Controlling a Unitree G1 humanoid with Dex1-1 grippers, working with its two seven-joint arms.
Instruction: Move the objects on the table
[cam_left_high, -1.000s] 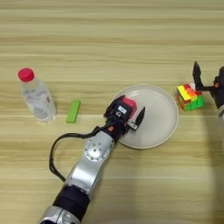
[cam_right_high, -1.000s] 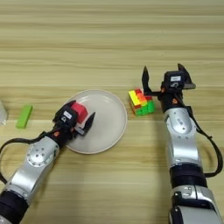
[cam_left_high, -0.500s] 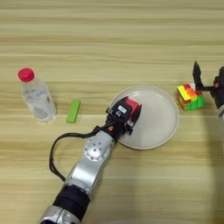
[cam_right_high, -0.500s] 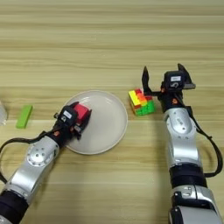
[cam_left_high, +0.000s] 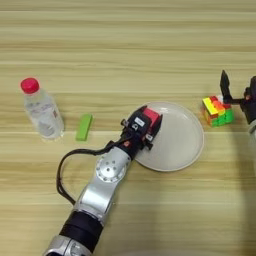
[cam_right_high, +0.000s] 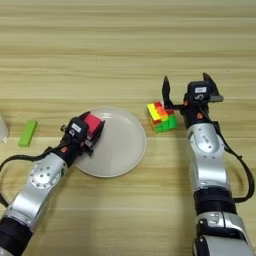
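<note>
Red cube (cam_left_high: 150, 118) sits clenched in the left gripper (cam_left_high: 141, 128) jaws, over the left rim of the round beige plate (cam_left_high: 185, 150) on the wooden bench (cam_left_high: 125, 45). To do this step well, I judge the cube should be carried level and clear of the rim before it is set down. Right gripper (cam_right_high: 186, 92) hangs with jaws spread just beside the multicoloured puzzle cube (cam_right_high: 161, 116); green block (cam_left_high: 84, 126) and red-capped bottle (cam_left_high: 41, 107) lie well left.
</note>
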